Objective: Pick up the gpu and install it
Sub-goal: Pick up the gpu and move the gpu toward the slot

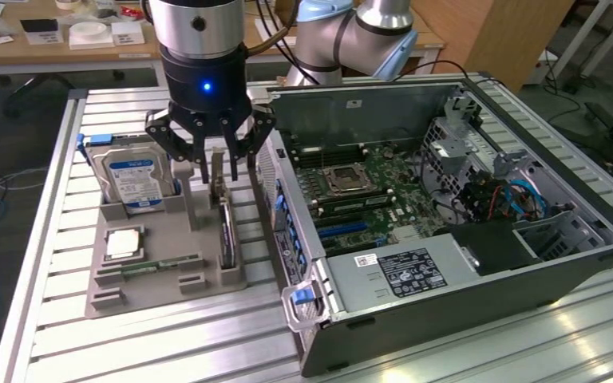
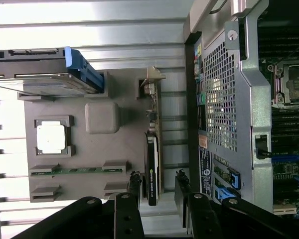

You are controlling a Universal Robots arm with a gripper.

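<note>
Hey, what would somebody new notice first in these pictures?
The open computer case with its bare motherboard, on the exterior view's right. Beside it, the gripper hangs open over the gpu, which stands on edge in a grey holder next to a hard drive.

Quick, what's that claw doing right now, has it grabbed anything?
Gripper: open, with a finger on either side of the gpu, which stands on edge in the gray tray. It is holding nothing.

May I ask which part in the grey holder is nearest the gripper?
The thin black expansion card with a pale metal bracket: the open gripper hangs over it, while the silver hard drive, square processor and green memory stick sit aside.
</note>
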